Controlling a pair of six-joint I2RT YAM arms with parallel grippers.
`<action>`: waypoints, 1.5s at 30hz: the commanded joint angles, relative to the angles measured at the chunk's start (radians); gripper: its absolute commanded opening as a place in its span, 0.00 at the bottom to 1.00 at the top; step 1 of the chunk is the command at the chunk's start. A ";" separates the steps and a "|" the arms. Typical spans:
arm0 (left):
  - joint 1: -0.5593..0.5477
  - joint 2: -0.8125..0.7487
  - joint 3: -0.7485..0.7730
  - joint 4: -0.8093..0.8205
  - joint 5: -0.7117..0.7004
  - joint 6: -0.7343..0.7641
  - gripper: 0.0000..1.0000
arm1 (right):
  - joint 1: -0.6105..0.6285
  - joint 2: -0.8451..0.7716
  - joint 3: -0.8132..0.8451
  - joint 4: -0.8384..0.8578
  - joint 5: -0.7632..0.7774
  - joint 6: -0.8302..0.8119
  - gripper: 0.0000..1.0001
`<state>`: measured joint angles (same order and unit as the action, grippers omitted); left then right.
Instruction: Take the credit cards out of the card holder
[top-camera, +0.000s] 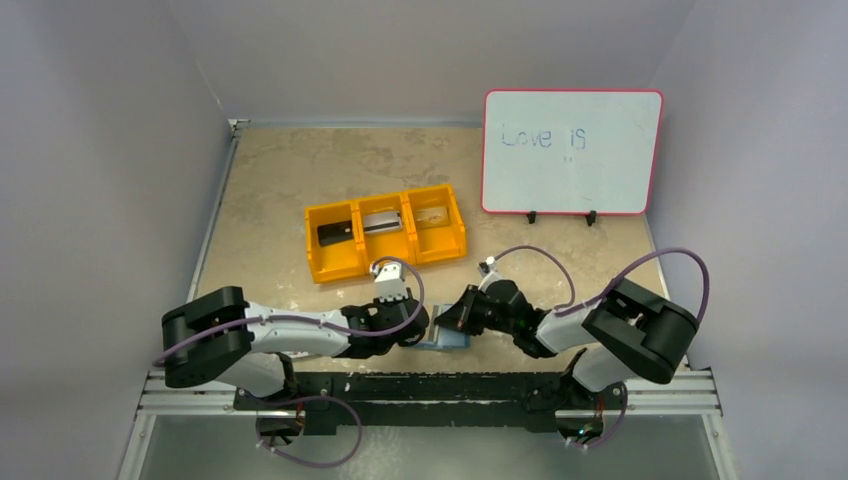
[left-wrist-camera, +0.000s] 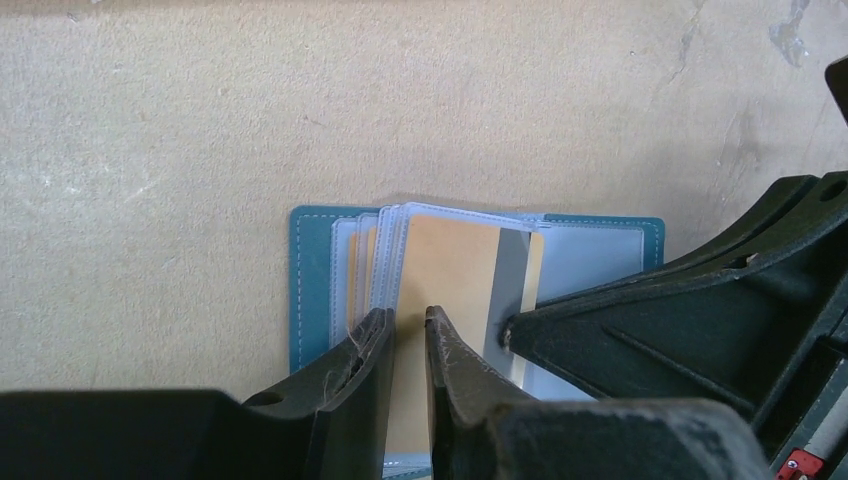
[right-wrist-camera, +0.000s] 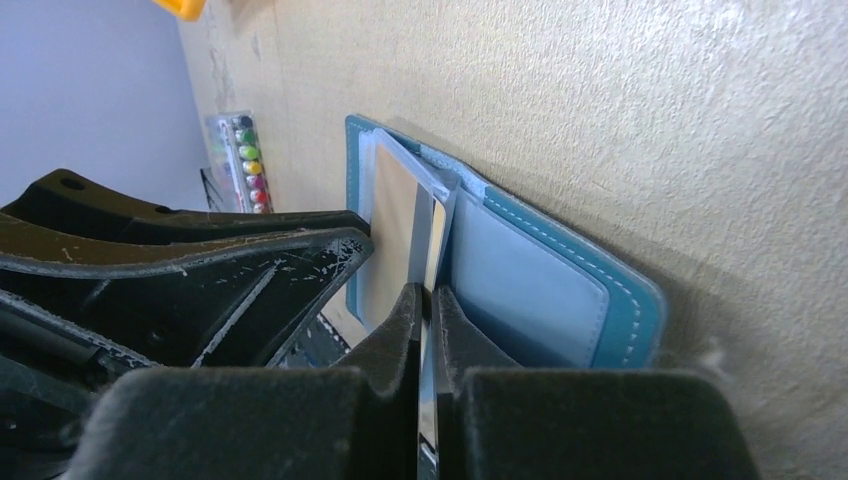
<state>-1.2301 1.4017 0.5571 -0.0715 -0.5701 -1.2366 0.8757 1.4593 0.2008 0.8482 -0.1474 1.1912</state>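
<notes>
You will find the card holder (top-camera: 447, 340) lying open at the 6 o'clock edge of the table (top-camera: 270, 190), between both grippers. A tan card (left-wrist-camera: 450, 270) sits partly raised from it. Your right gripper (right-wrist-camera: 425, 320) is pinched tight on that card's striped edge. Your left gripper (left-wrist-camera: 408, 340) has its fingers narrowly parted over the card's face. At 11 o'clock from the holder, the orange bin (top-camera: 335, 268) holds a black card (top-camera: 336, 232), a grey card (top-camera: 381, 222) and a pale card (top-camera: 432, 215), one per compartment.
</notes>
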 joint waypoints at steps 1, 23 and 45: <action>-0.011 0.063 -0.006 -0.100 0.029 0.022 0.18 | 0.005 0.040 0.001 0.190 -0.106 0.039 0.00; -0.023 0.108 0.010 -0.125 0.008 0.013 0.12 | -0.021 -0.076 -0.081 0.062 -0.050 0.052 0.02; -0.023 0.112 0.024 -0.130 0.007 0.014 0.10 | -0.024 -0.083 -0.071 0.092 -0.074 0.048 0.05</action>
<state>-1.2522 1.4670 0.6041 -0.0807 -0.6178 -1.2366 0.8505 1.4014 0.1246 0.8906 -0.1970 1.2381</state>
